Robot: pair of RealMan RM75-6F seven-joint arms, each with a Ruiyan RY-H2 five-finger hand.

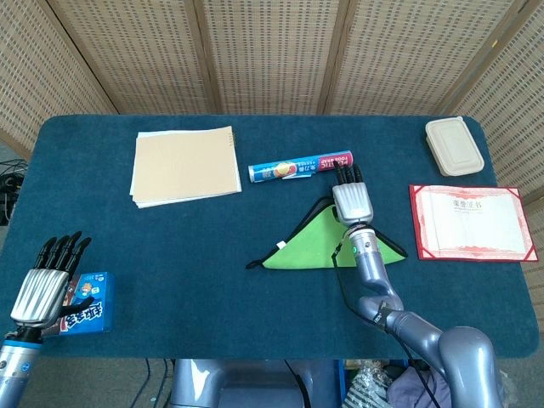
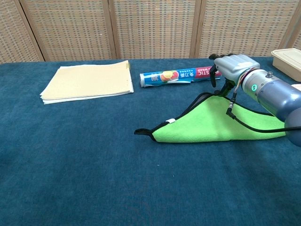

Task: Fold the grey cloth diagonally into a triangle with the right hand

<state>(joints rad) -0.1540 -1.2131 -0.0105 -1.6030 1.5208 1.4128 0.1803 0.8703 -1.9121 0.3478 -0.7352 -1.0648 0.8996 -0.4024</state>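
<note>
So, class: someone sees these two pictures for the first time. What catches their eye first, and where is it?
The bright green cloth, folded into a triangle with a dark edge, lies right of centre on the blue table. The silver right hand hovers over its far corner, just short of the plastic wrap tube. The left hand is at the near left corner, beside a small blue packet.

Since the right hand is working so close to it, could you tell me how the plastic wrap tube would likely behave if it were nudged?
The plastic wrap tube looks long, narrow and round, so it would probably roll rather than tip. Its printed surface seems smooth, though the table cloth may add friction. It appears light, so even a brush from the right hand could shift it.
</note>
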